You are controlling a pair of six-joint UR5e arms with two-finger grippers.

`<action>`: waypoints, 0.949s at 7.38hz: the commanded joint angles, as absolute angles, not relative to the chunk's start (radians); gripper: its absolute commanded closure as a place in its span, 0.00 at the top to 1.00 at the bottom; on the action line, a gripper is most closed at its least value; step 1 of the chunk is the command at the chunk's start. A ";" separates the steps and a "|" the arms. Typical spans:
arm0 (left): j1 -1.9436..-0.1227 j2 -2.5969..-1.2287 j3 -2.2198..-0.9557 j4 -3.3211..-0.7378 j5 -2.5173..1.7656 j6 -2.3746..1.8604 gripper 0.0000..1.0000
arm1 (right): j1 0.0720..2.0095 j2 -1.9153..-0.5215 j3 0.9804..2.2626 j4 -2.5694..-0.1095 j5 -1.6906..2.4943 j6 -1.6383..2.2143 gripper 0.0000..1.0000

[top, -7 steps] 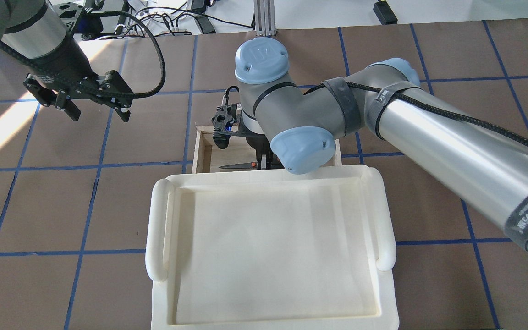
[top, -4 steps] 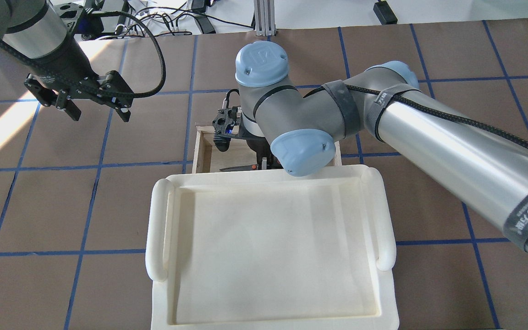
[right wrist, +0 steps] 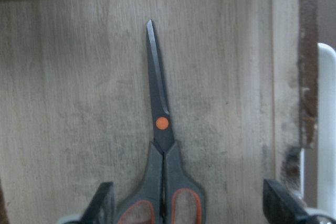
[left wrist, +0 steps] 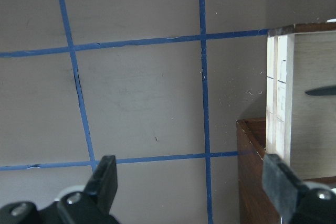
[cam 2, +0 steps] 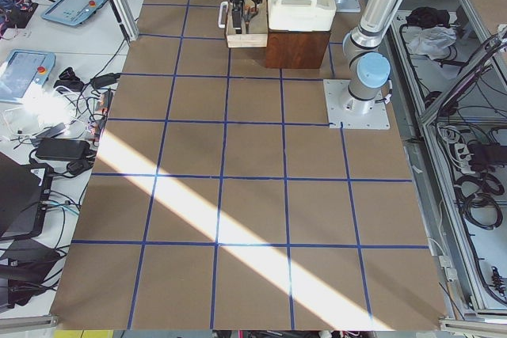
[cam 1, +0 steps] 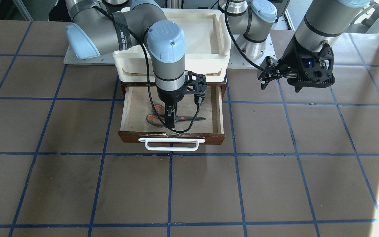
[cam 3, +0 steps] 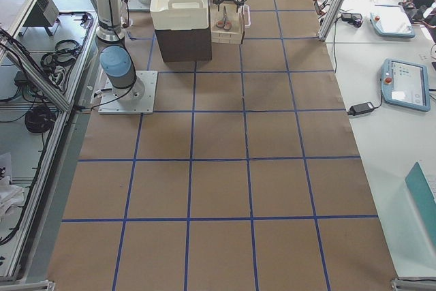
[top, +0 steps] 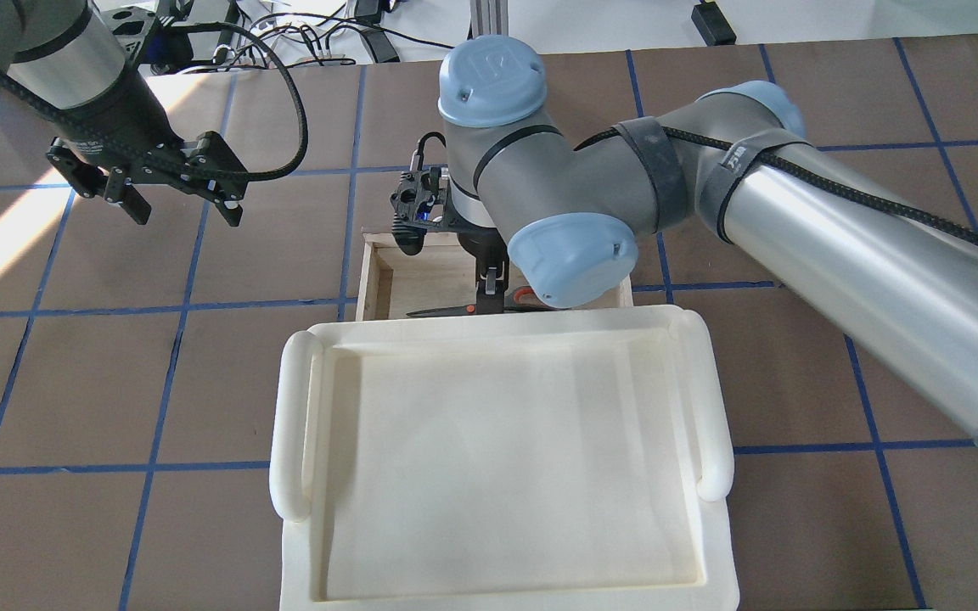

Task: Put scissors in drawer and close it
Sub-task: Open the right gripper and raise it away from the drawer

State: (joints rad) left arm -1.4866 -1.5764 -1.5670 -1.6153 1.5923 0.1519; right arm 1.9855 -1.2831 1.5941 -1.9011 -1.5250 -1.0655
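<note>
Since the scissors [right wrist: 160,141] lie flat on the drawer [cam 1: 137,112] floor, blades running along its front toward our left, we judge only closing remains: our right hand [cam 1: 170,121], spread wide and empty, hangs over them, about as near the front as our wide-spread left hand [top: 185,208]

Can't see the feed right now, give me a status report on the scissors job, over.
Left gripper open, off to the side. Right gripper open over scissors. Scissors flat in drawer, ungripped. Drawer open; right gripper may block closing.
</note>
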 commanded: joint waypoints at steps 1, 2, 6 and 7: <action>-1.486 -1.575 -1.568 -1.615 1.592 0.152 1.00 | 1.909 -1.301 1.467 -1.783 -1.522 -1.063 1.00; -1.486 -1.575 -1.566 -1.615 1.592 0.152 1.00 | 1.843 -1.337 1.459 -1.767 -1.511 -1.063 1.00; -1.486 -1.569 -1.568 -1.615 1.592 0.153 1.00 | 1.619 -1.495 1.460 -1.614 -1.474 -0.859 1.00; -1.485 -1.571 -1.566 -1.615 1.586 0.156 1.00 | 1.614 -1.509 1.460 -1.605 -1.488 -0.681 1.00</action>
